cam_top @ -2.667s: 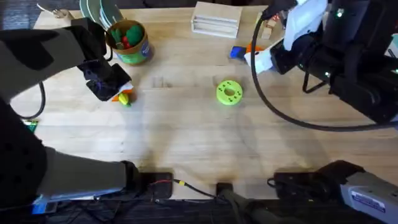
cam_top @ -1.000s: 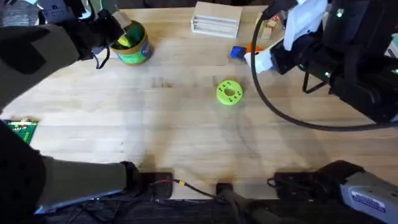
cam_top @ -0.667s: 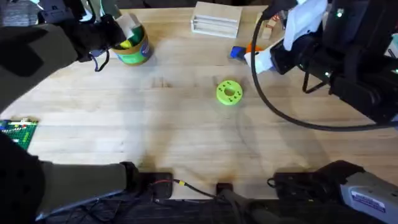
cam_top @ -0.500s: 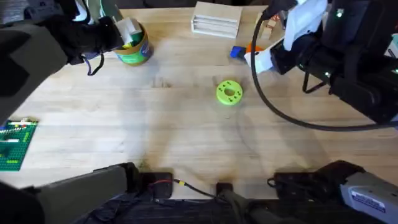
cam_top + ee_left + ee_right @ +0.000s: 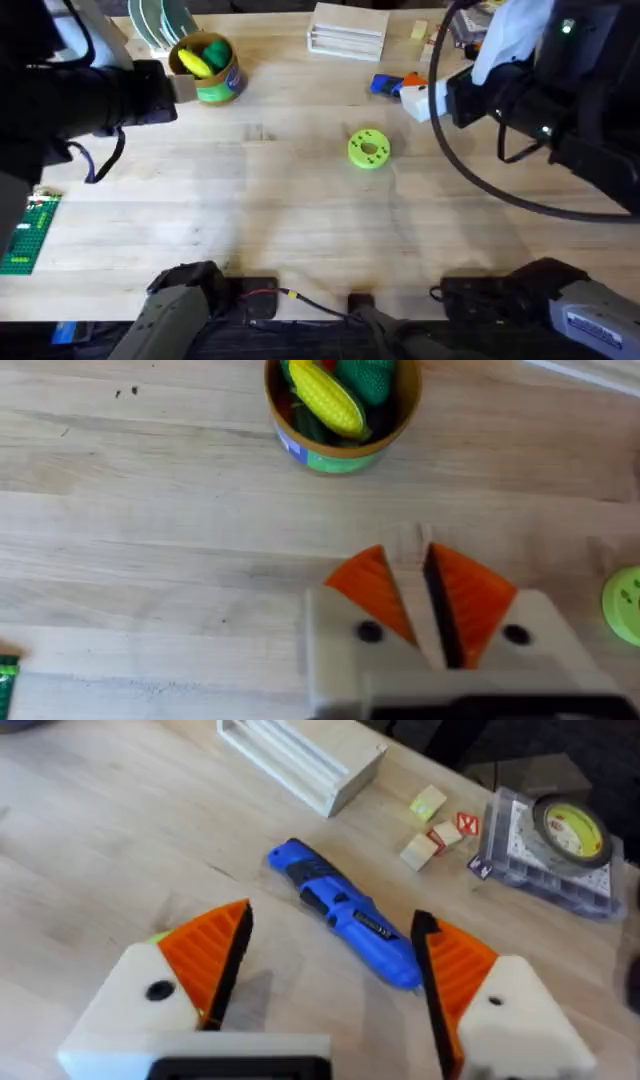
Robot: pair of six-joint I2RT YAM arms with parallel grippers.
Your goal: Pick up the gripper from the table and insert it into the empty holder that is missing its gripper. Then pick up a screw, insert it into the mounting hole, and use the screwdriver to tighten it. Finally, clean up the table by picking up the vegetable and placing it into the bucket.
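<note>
**Weighing the two end effectors against the screwdriver and the bucket**

Starting at the right end effector (image 5: 332, 920): its orange-padded fingers are standing wide apart and gripping nothing. The screwdriver (image 5: 350, 918) is lying flat on the table (image 5: 300, 200) just beyond the fingertips and within the span of the gap. Its long blue body is running aslant to the line that joins the two pads, neither square to it nor along it. Judging from that, a pick would be asking for a turn of the wrist before the fingers close across the thick cylinder. In the overhead view the screwdriver (image 5: 383, 84) is sitting just to the left of this end effector, at the far side of the table near the wooden box (image 5: 347, 30). The right arm is clearly the nearer one to it.

The left end effector (image 5: 405, 555) is showing its two orange pads drawn almost together, with only a narrow slit between them and nothing in it. It is hanging above bare table, and the bucket (image 5: 340, 455) is lying ahead of its fingertips, apart from them. The vegetable (image 5: 325, 398) is resting inside the bucket, its yellow length tilted across the green and red toy pieces. Overhead, the bucket (image 5: 215, 85) is standing at the far left, just beside the left arm, with the green disc (image 5: 368, 148) well apart near the table's middle.

From how things are lying, the clean-up step is looking done.
</note>
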